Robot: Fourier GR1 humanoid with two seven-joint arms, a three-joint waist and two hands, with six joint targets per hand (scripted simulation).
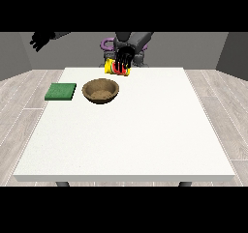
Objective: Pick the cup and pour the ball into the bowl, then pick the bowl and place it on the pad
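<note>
A yellow cup point(117, 68) with red and green markings is tipped onto its side just above the table's far edge. The hand at the view's right point(124, 55) reaches down over it with its fingers curled round it. No ball shows in the cup or elsewhere. A brown wooden bowl point(100, 91) stands on the table a little in front of the cup and slightly left; its inside looks bare. Left of the bowl a flat green pad point(61, 91) lies near the table's left edge. The hand at the view's left point(40, 39) is raised off the table, far to the left, with relaxed fingers holding nothing.
The white table point(131, 135) stretches wide towards the camera in front of the bowl and pad. The robot's torso point(133, 43) stands behind the far edge. A purple ring-like shape point(104, 45) shows beside it.
</note>
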